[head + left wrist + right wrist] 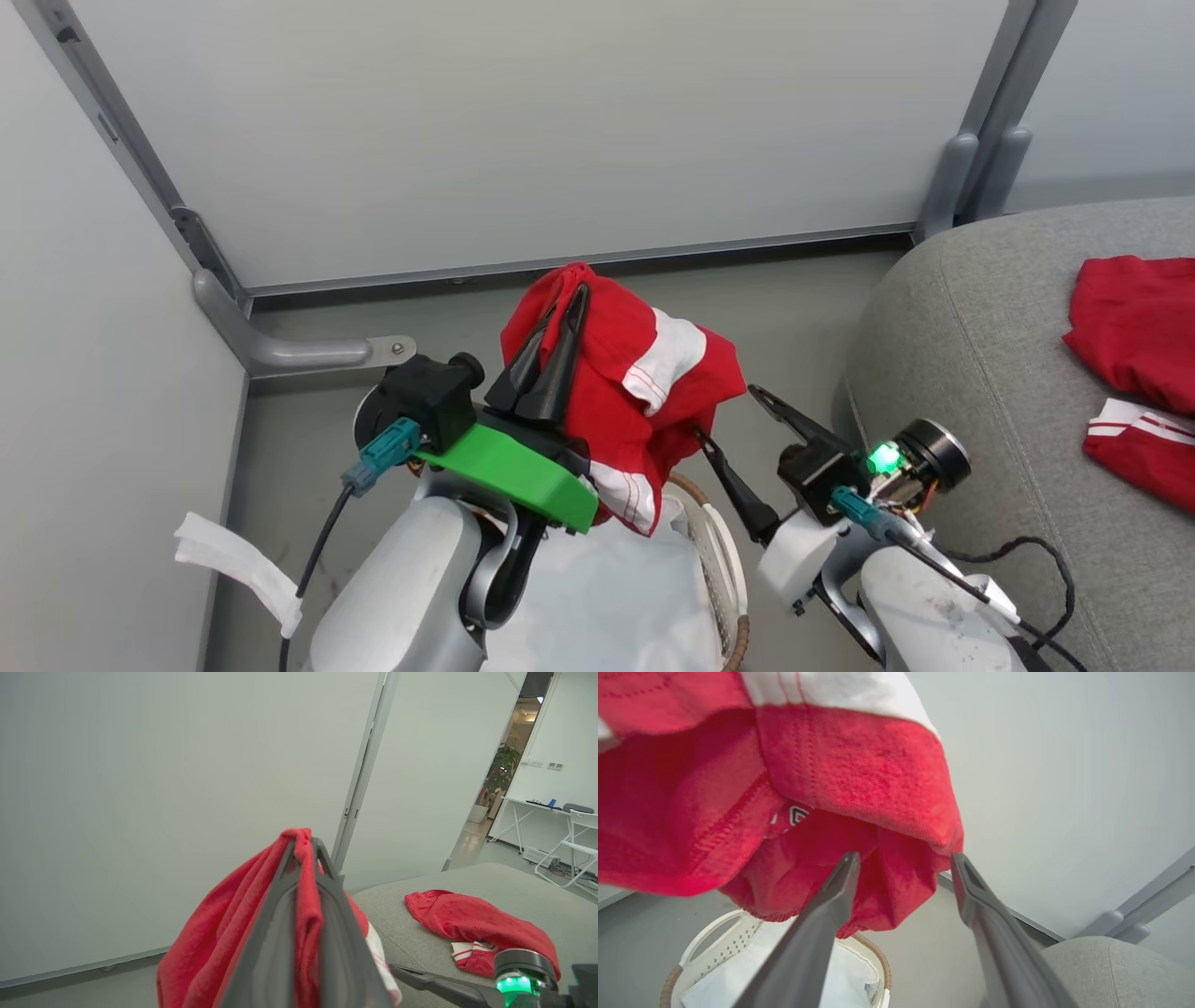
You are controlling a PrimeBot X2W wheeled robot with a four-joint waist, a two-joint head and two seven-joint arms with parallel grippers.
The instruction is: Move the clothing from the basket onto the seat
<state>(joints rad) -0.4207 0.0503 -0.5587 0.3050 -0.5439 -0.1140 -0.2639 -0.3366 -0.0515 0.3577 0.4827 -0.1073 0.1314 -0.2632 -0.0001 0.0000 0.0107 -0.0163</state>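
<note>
**Left gripper holds red garment above basket; right gripper open beside it**

The left gripper (pixel 568 303) (pixel 306 842) has its two long dark fingers pressed together on a fold of a soft bright-red garment with a broad white band (pixel 635 373) (pixel 210 933) (pixel 854 774). The cloth is pinched near the fingertips and drapes down on both sides of them. It hangs in the air, and its lower edge is above the white perforated plastic basket with a brown woven-look rim (pixel 742 644) (pixel 705 933). The basket's white liner (pixel 607 597) (pixel 784 970) lies bare beneath.

The right gripper (pixel 726 412) (pixel 906 856) has its fingers spread apart and holds nothing. Its tips sit just beside the garment's hanging lower right edge. Whether they touch the cloth cannot be told.

The large grey woven-fabric seat (pixel 971 355) (pixel 514 891) (pixel 1101 961) stands to the robot's right of the basket. On it lies a crumpled plain red garment (pixel 1134 327) (pixel 467 919). Just beside that is a red piece with thin-striped white cuffs (pixel 1139 448) (pixel 467 949). Both are well apart from the held garment.
</note>
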